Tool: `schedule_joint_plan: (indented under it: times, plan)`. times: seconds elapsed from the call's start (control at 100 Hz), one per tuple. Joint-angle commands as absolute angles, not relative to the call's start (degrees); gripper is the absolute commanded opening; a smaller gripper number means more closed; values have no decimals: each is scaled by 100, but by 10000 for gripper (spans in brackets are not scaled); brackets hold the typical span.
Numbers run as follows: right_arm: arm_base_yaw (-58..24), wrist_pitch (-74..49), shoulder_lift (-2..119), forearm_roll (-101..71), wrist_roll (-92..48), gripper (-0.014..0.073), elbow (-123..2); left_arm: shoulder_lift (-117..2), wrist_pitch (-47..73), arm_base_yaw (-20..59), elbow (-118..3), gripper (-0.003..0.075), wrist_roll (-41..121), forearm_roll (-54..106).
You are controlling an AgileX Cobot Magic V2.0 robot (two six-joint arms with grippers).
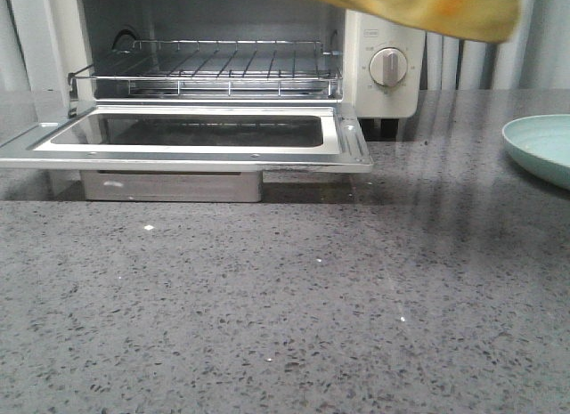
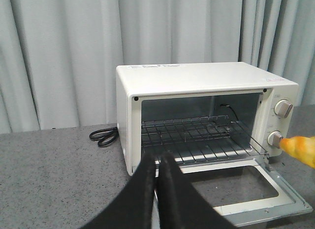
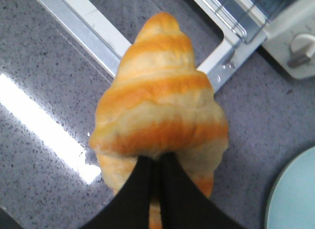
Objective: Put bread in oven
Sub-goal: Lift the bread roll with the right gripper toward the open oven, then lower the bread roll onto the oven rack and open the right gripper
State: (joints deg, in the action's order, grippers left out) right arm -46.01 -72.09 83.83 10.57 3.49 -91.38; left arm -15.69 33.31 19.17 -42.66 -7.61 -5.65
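The right pincer [image 3: 156, 165] is clenched on the bread [image 3: 160, 106], gripping its wide end so the tapered tip points ahead, likely to slide in first; the bread hangs in the air above the counter [image 1: 285, 307], near the right corner of the dropped door [image 1: 191, 133]; the oven [image 2: 206, 81] stands open with the rack [image 1: 214, 67] bare, ready to take it; the left pincer [image 2: 158, 175] has its fingers pressed together on nothing, parked facing the oven mouth, out of the carrying path; a pale plate [image 1: 543, 147] sits right of the oven, well apart
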Motion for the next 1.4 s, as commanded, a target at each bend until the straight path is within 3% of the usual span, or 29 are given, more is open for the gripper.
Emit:
schedule_joint_plan:
  times: [0.0,0.5,1.39]
  plan:
    - [-4629,-7143,8517,1190,71,-74,-9692,-1609,2915,1897,-4453,-22,-810,-534]
    - [-4629,-6614,10331,2137,-194,-74,-11608,-1609,3037,1897,-4453,-22,-810,-524]
    - [-4458,-5180,11318,3563,-194,-74,-11703,-1609,3089,1897,-4453,-22,-810,-524]
